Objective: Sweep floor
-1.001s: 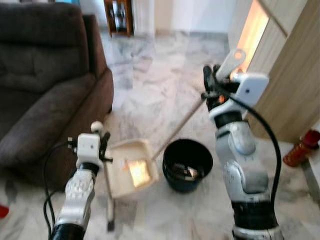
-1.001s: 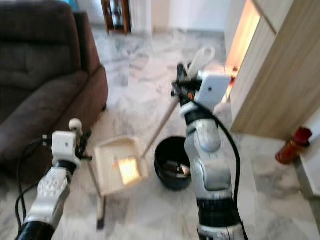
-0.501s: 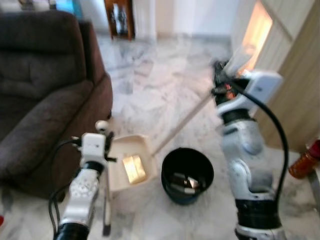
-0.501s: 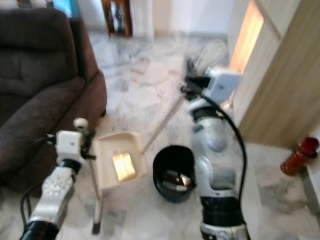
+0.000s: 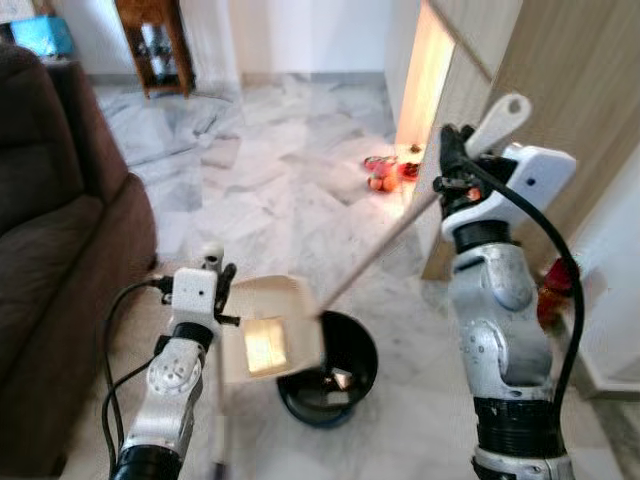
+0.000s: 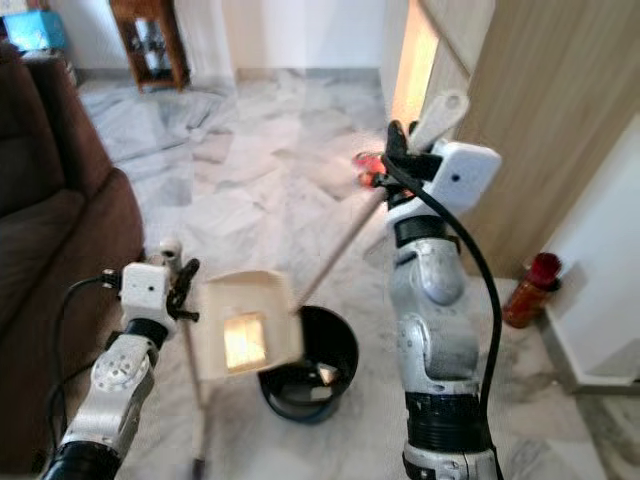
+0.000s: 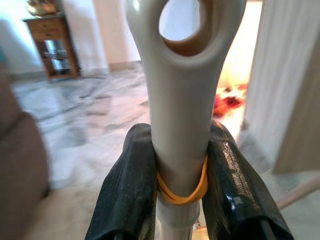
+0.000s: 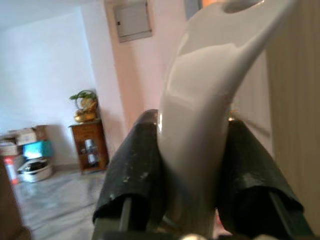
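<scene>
My left gripper [image 5: 216, 278] is shut on the upright grey handle of the broom [image 7: 180, 110], just below its hanging hole, where a yellow rubber band sits. The beige dustpan [image 5: 270, 338] hangs tilted, its open edge over the rim of a black bucket [image 5: 345, 388] on the marble floor. Some litter lies inside the bucket. My right gripper [image 5: 450, 165] is raised at chest height and shut on the pale top end of the dustpan handle [image 8: 200, 115]. The dustpan's stick [image 5: 380, 250] slants down from it to the pan.
A brown sofa [image 5: 50, 250] stands close on the left. A wooden cabinet wall [image 5: 570, 90] rises on the right, with a red bottle [image 6: 528, 290] at its foot. Red objects [image 5: 385, 172] lie on the floor ahead. A small wooden table [image 5: 155, 40] stands at the back.
The view has swung to the right, so the sofa slid left. The dustpan, earlier beside the bucket, now hangs over its rim. Both grips are unchanged.
</scene>
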`<state>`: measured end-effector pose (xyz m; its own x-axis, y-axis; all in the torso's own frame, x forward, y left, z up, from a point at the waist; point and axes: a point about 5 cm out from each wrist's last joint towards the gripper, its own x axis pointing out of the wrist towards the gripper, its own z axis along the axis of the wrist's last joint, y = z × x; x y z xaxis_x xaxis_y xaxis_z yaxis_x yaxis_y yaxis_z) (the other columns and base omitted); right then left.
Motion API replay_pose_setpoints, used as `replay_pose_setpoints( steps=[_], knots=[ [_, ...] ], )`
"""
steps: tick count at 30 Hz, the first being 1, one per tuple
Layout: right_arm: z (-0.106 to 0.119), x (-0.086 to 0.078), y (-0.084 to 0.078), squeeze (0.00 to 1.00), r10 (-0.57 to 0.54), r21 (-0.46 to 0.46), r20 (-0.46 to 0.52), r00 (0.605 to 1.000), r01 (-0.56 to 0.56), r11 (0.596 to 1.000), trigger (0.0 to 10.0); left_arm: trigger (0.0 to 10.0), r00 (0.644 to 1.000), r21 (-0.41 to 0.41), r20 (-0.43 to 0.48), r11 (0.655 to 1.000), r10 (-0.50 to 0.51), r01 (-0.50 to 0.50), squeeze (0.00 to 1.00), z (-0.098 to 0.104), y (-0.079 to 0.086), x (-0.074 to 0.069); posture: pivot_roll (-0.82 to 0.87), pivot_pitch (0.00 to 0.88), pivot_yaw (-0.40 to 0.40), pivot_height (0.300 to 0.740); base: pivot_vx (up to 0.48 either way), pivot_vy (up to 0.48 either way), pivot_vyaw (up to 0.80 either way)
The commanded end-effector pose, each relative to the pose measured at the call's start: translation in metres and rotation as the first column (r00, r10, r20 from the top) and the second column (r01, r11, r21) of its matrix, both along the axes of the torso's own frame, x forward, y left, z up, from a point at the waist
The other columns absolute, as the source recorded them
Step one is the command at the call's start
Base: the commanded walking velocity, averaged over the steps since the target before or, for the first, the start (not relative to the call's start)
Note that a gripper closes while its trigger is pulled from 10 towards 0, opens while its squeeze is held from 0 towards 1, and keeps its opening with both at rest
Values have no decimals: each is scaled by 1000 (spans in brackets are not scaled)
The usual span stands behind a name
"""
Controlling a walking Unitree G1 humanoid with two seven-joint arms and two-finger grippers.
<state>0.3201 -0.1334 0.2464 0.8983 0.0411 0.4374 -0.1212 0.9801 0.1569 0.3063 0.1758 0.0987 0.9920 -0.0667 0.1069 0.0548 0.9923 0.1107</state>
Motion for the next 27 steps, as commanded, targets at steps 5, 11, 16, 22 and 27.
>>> replay_pose_setpoints(
  steps=[5,11,16,22,27],
  knots=[
    [16,-5,9,0,36,32,90,995,-39,999,10000,10000,998,18,57,1000,10,-11,0,10,5,-1,136,0,21,740,0,0,-320],
    [15,-6,10,0,37,22,87,995,-39,999,10000,10000,999,16,52,1000,7,-8,0,8,4,-2,137,0,19,740,0,0,0],
    [15,-6,11,0,32,8,95,995,-33,999,10000,10000,999,16,48,1000,9,-9,0,7,5,-3,138,0,18,740,0,0,0],
    [17,-10,11,0,2,-20,137,991,1,1000,10000,10000,999,17,43,1000,7,-8,0,6,4,-4,139,0,19,740,0,0,0],
    [21,-19,20,0,8,-80,197,980,8,997,10000,10000,999,16,40,1000,5,-6,0,5,4,-5,135,0,19,740,0,0,0]
  ],
)
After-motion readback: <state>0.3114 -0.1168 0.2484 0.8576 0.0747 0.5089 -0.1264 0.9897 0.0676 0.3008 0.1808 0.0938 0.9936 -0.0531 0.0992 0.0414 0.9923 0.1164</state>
